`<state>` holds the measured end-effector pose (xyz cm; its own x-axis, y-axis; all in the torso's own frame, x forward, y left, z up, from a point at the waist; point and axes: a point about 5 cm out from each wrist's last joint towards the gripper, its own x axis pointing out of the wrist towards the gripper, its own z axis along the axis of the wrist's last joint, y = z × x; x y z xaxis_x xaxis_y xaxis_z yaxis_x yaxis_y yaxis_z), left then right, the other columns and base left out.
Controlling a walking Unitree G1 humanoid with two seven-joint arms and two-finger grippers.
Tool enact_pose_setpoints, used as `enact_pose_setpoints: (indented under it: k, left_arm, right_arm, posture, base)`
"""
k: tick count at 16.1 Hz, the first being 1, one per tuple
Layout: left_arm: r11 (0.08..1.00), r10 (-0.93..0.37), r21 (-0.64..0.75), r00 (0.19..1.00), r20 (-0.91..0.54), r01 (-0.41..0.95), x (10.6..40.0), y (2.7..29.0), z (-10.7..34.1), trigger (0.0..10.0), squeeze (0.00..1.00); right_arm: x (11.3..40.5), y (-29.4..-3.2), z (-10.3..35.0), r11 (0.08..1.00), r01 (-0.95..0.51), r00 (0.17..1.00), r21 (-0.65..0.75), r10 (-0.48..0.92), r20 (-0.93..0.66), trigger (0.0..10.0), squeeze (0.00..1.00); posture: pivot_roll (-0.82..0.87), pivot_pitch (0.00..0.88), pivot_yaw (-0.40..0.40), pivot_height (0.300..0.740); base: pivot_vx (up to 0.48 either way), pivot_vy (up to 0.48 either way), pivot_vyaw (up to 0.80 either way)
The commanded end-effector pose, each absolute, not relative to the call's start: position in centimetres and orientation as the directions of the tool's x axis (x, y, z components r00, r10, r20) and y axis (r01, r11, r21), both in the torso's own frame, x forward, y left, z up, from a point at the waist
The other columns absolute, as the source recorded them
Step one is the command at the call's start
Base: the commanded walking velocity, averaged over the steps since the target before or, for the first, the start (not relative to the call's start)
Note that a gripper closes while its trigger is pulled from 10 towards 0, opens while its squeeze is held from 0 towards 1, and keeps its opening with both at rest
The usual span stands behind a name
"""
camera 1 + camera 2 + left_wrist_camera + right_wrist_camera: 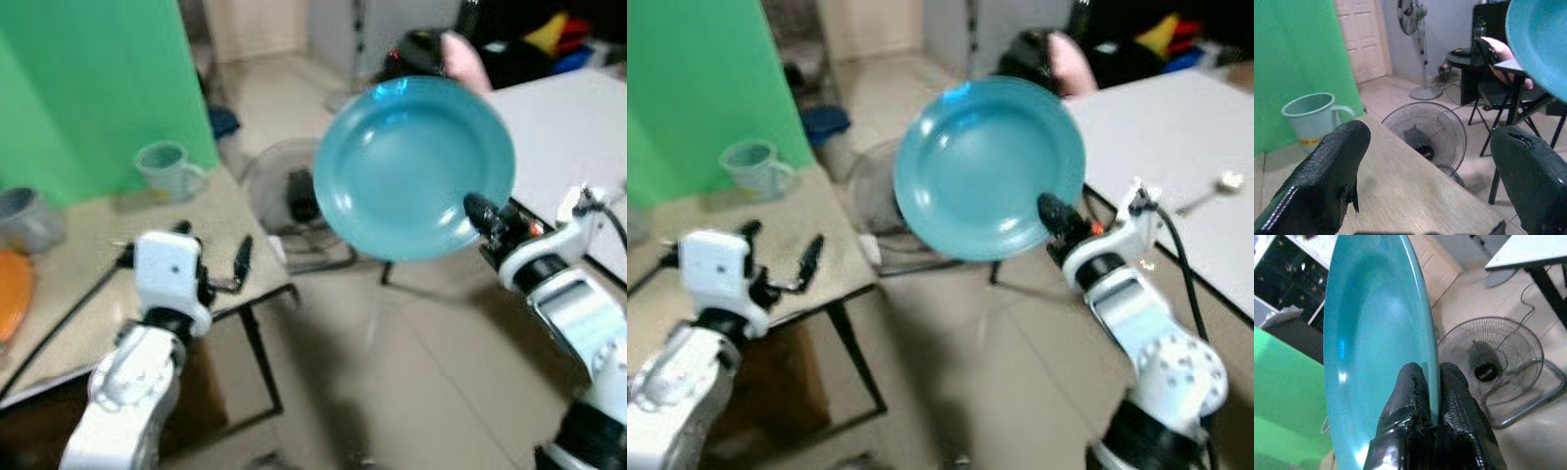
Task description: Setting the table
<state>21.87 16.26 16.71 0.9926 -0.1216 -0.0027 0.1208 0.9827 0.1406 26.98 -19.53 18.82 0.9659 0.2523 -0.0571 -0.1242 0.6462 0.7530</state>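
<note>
beyond the left gripper (217, 257), on the far part of the beige table (88, 294), stands a pale green mug (168, 168) with its handle toward the floor fan; a yellow mark low on its side is too blurred to read, and no other writing can be made out. further to that gripper's left sit a grey cup (24, 217) and the edge of an orange plate (12, 290). the left gripper hovers over the table's near edge with its two black fingers (1322, 181) spread wide and nothing between them. behind the table hangs a green screen (88, 88).

between the two grippers lies bare tiled floor (392, 392), with a floor fan (289, 201) lying just past the beige table's corner.

the right gripper (487, 217) is raised over that gap, its fingers (1415, 401) pinched together on the lower rim of a teal plate (413, 166), which stands tilted with its face toward the camera, well above the floor and touching no table. to that gripper's right runs the edge of a white table (568, 127), where a spoon (1215, 186) lies. past the plate's top edge, a pink object on a black chair is partly visible.
</note>
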Motion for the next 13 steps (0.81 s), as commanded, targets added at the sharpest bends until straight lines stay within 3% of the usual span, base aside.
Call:
enact_pose_setpoints:
  k: [1,6,13]
  left_arm:
    - [0.983,-0.105,0.155,0.994,0.002,0.103,21.9,16.4,16.7,10.0,0.0]
    - [0.988,-0.088,0.127,0.996,0.026,0.084,22.3,16.7,17.1,10.0,0.0]
    - [0.992,-0.064,0.115,0.998,0.026,0.06,22.6,17.3,17.0,10.0,0.0]
  right_arm:
    - [27.0,-19.3,19.5,0.647,-0.144,0.967,0.749,0.253,-0.033,10.0,0.0]
    - [27.1,-19.4,18.7,0.721,-0.059,0.978,0.691,0.179,-0.103,10.0,0.0]
    - [28.0,-18.0,18.5,0.799,-0.014,0.979,0.601,0.133,-0.154,10.0,0.0]
  posture:
    - [-0.09,0.011,0.033,0.74]
    - [-0.1,0.01,0.035,0.74]
    - [-0.1,0.01,0.031,0.74]
  base:
    - [0.0,0.0,-0.8]
    - [0.0,0.0,-0.8]
    - [0.313,0.0,-0.78]
